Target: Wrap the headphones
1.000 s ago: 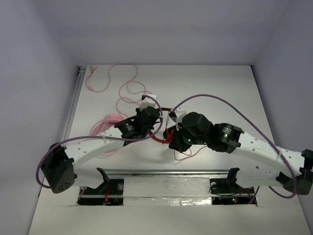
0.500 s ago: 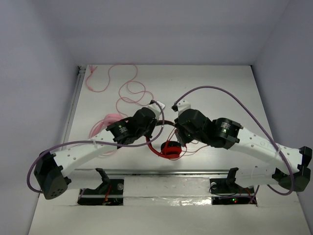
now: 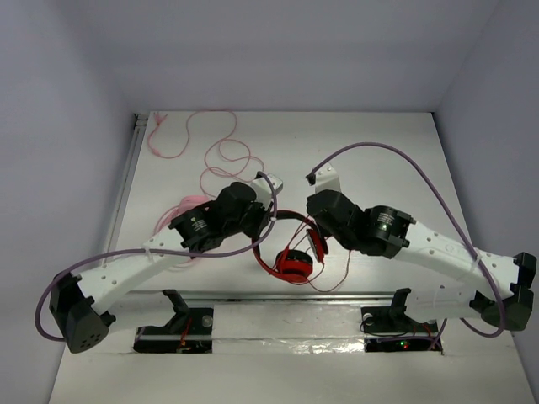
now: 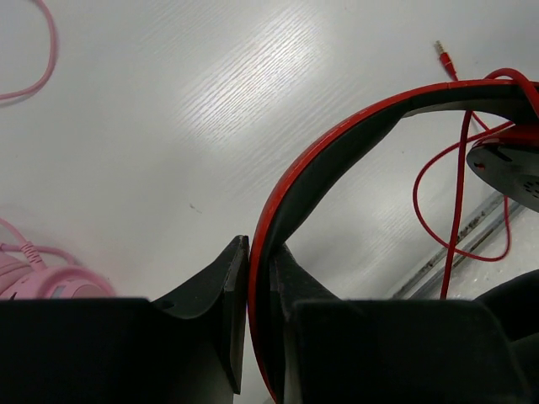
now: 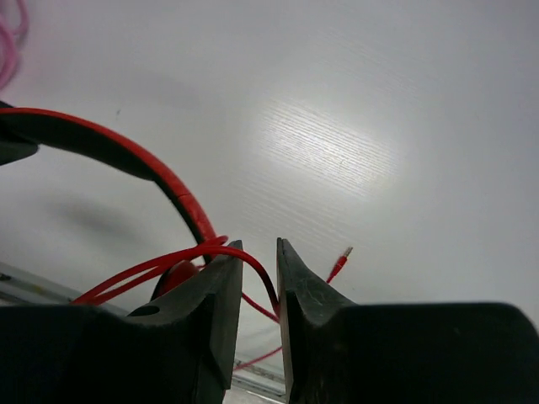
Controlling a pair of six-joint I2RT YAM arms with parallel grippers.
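The red headphones (image 3: 294,266) are held in the air near the table's front edge with the black-lined headband (image 3: 290,215) arched up between my two arms. My left gripper (image 3: 264,224) is shut on the headband's left side, which shows clamped between its fingers in the left wrist view (image 4: 260,252). My right gripper (image 3: 317,239) is at the headband's right end. In the right wrist view its jaws (image 5: 259,250) stand a narrow gap apart, and the thin red cable (image 5: 168,257) loops over the left finger and runs down between them. The cable's plug (image 5: 340,263) lies on the table.
Pale pink headphones (image 3: 189,207) lie left of my left arm, and their pink cable (image 3: 221,151) trails to the back left corner. A metal rail (image 3: 286,296) runs along the table's front edge. Loose red cable (image 3: 335,282) hangs down near it.
Both grippers have moved to the right, the left one also slightly toward the front and the right one back. The headband has come up into an open arch, and the lower ear cup now shows near the front edge.
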